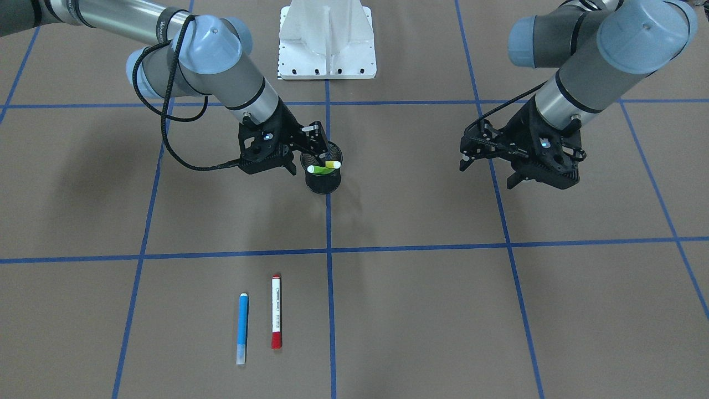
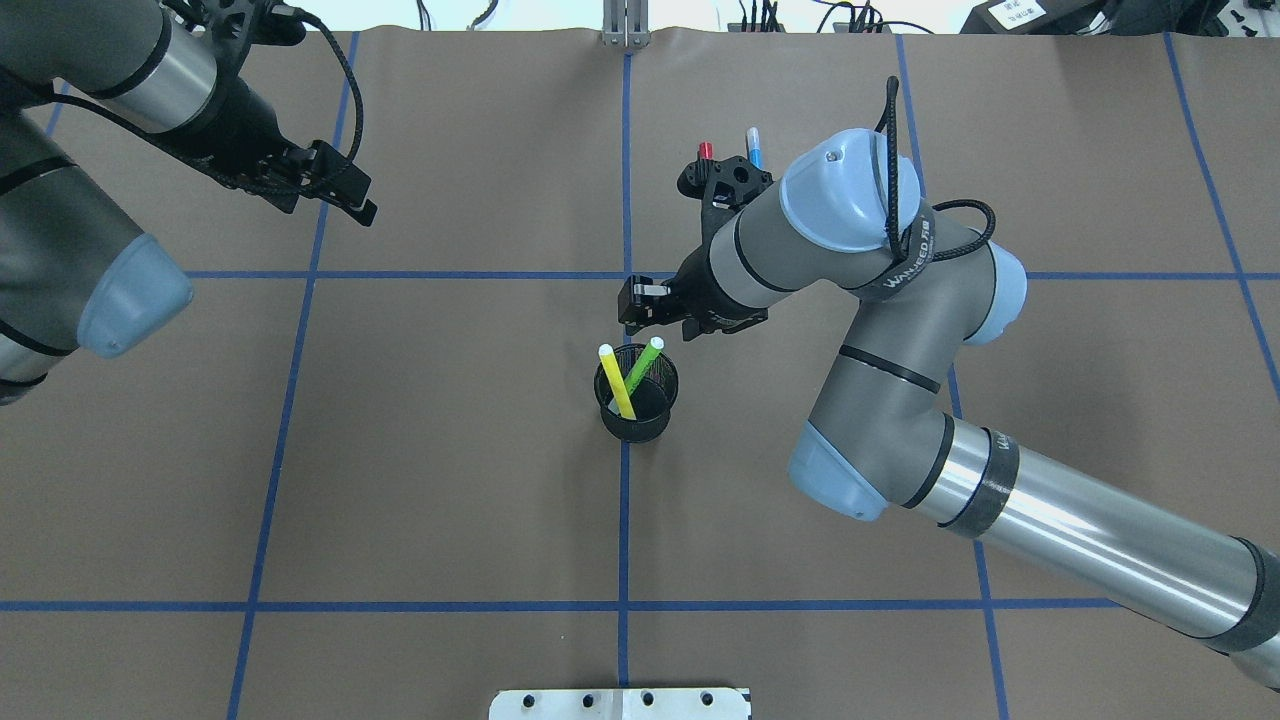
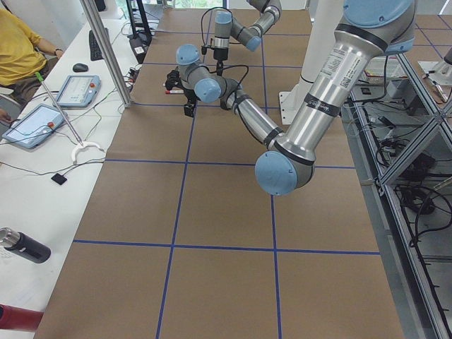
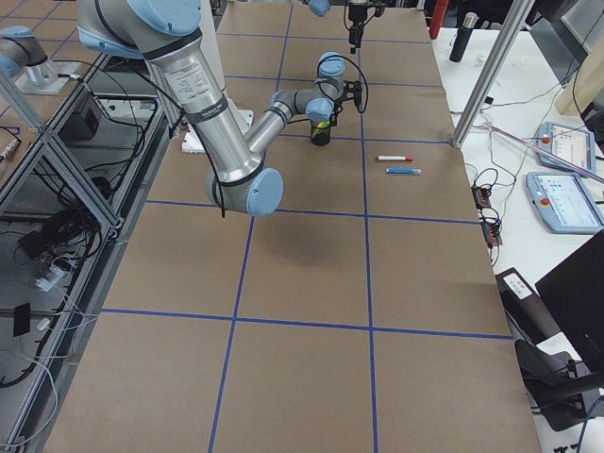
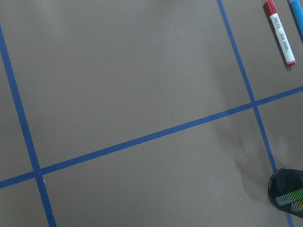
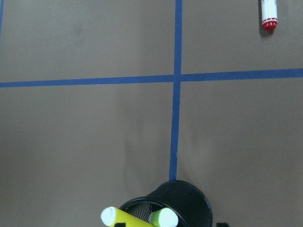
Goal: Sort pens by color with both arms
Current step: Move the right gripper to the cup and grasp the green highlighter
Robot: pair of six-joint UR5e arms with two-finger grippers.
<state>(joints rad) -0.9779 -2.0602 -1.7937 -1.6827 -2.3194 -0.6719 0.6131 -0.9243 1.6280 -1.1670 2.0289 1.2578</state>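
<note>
Roughly half done: yellow highlighter [image 2: 617,382], lime green highlighter [image 2: 640,366] in mesh cup [image 2: 640,425]; blue pen [image 1: 242,328], red-capped pen [image 1: 276,312] on desk [image 1: 421,310], unsorted. Right tool [image 1: 303,151] spread, empty, beside cup; left tool [image 1: 487,170] spread, empty

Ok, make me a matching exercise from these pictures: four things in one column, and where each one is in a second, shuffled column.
Column one:
1. yellow highlighter
2. red-capped pen
3. left gripper
4. right gripper

Column two:
A. beside the rim of the black mesh cup, jaws open
B. lying flat on the table next to the blue pen
C. over bare table, well away from the cup
D. standing tilted inside the cup

Pairs: 1-D, 2-B, 3-C, 4-A.
</note>
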